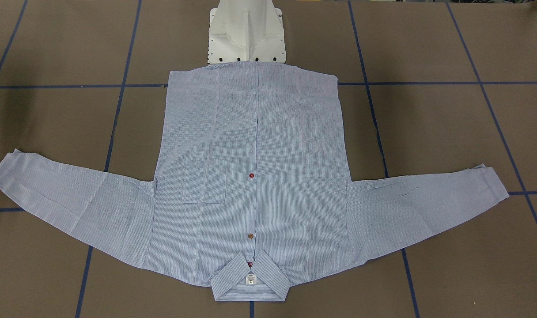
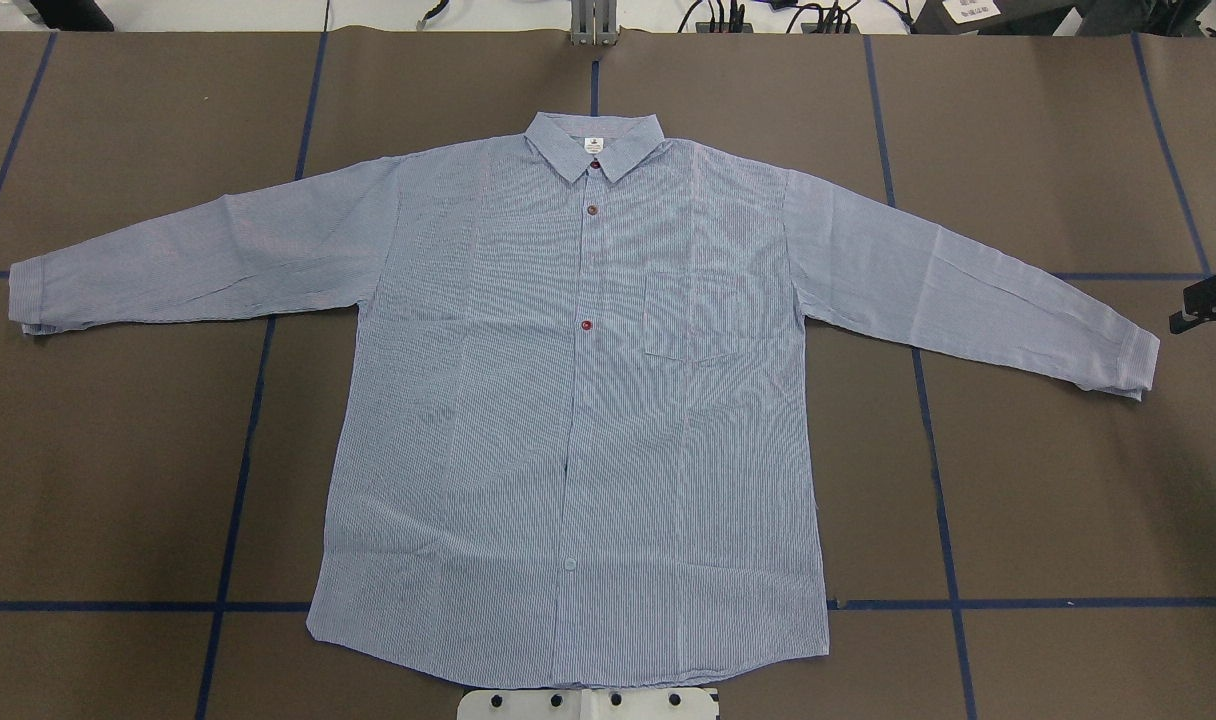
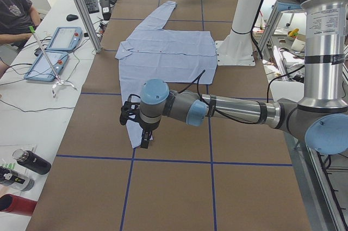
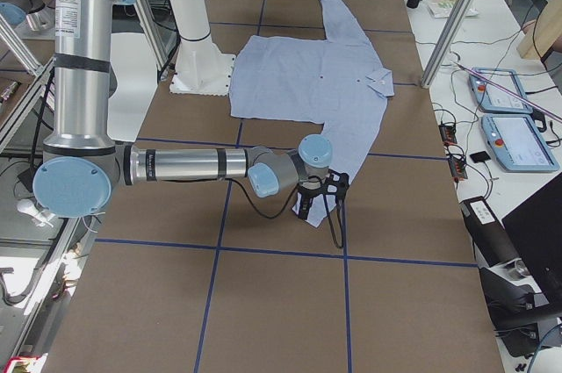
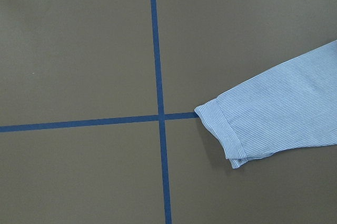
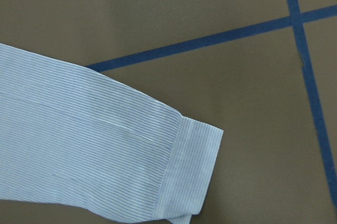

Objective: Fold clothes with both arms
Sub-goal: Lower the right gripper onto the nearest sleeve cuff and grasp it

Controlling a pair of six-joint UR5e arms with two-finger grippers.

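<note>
The clothes are one light blue striped shirt (image 2: 568, 400) lying flat and face up on the brown table, collar (image 1: 250, 282) away from the robot, both sleeves spread out. My left gripper (image 3: 144, 143) hangs just over the left sleeve's cuff (image 5: 226, 129); I cannot tell whether it is open or shut. My right gripper (image 4: 303, 212) hovers at the right sleeve's cuff (image 6: 189, 171), and only a black part of it (image 2: 1208, 300) shows at the overhead view's right edge. Its state cannot be told either. Neither wrist view shows any fingers.
The white pedestal (image 1: 246, 31) stands at the shirt's hem. Blue tape lines (image 5: 158, 118) cross the brown table. A side bench holds teach pendants (image 3: 54, 51) and bottles (image 3: 30, 161), with a person (image 3: 16, 13) seated there.
</note>
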